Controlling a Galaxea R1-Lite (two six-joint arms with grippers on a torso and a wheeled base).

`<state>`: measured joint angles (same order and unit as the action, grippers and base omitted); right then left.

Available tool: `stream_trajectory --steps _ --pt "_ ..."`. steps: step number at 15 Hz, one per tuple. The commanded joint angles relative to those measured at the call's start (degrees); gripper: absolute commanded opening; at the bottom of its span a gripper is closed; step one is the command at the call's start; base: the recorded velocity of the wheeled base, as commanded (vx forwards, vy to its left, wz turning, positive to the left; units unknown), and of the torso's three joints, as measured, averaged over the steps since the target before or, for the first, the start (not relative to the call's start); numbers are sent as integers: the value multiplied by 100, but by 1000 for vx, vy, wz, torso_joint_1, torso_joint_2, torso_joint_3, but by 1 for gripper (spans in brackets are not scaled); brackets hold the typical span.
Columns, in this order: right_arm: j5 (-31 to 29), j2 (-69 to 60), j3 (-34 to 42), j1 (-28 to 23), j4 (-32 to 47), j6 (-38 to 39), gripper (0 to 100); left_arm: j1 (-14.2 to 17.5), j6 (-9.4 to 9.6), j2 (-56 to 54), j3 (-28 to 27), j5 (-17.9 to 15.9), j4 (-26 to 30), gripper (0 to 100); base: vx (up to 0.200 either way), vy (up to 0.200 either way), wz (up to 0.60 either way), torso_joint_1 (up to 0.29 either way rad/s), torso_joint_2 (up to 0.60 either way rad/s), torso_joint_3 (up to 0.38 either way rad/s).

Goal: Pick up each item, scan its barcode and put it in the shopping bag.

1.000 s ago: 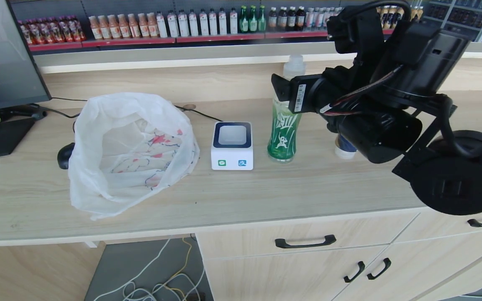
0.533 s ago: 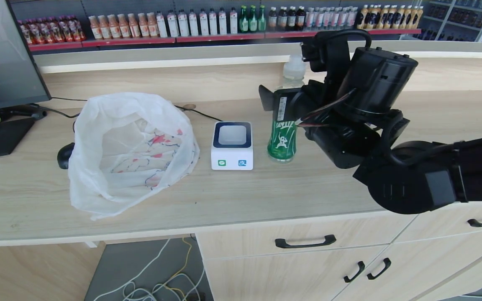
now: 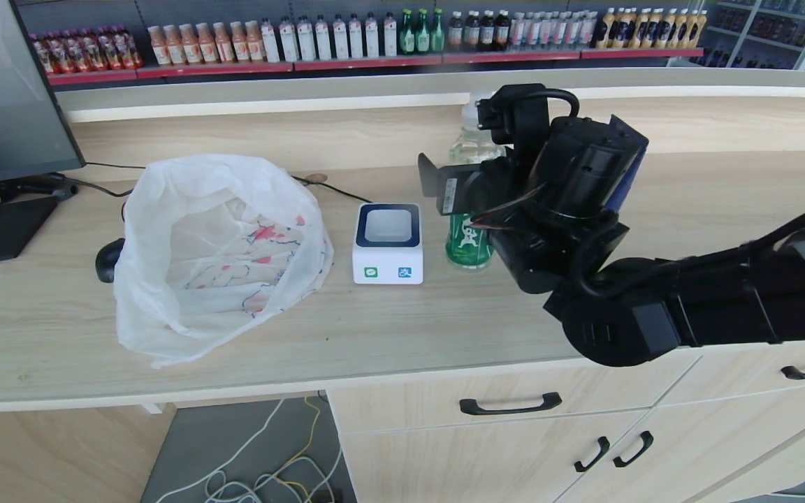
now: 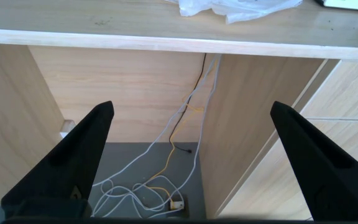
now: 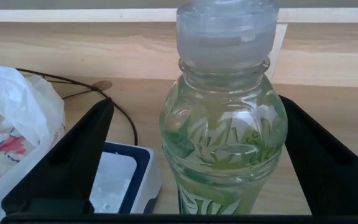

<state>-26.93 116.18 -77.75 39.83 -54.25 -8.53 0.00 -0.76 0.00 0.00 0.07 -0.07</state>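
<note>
A clear bottle with a green label (image 3: 469,244) stands on the wooden counter (image 3: 444,321), just right of the white scanner box (image 3: 388,243). My right gripper (image 3: 467,171) is open at the bottle's upper half. In the right wrist view the bottle (image 5: 225,155) sits between the two dark fingers (image 5: 73,165) of the gripper (image 5: 201,171), with a gap on the left side only. The white plastic shopping bag (image 3: 214,244) lies open on the counter to the left of the scanner (image 5: 120,180). My left gripper (image 4: 191,162) hangs open in front of the counter edge, holding nothing.
A monitor (image 3: 4,91) and a black mouse (image 3: 109,260) sit at the far left, with a cable (image 3: 332,187) running behind the bag. A raised ledge (image 3: 270,105) backs the counter. Drawers (image 3: 511,405) and loose floor cables (image 4: 160,180) lie below.
My right arm has come down and to the left, bringing its open fingers around the green bottle. Bag and scanner have stayed put; the bottle's top has tipped a little to the left.
</note>
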Motion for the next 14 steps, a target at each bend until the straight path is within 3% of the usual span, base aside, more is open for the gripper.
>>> stream_trajectory --steps 1,9,14 --pt "-14 72 -3 -28 2 -8 100 0 -4 0 0 1 -1 100 0 0 0 0 0 0" --pt "-14 151 14 -212 -16 18 100 0 -4 0 0 1 -1 100 0 0 0 0 0 0" --pt "-5 327 208 -256 -534 10 100 0 -4 0 0 1 -1 100 0 0 0 0 0 0"
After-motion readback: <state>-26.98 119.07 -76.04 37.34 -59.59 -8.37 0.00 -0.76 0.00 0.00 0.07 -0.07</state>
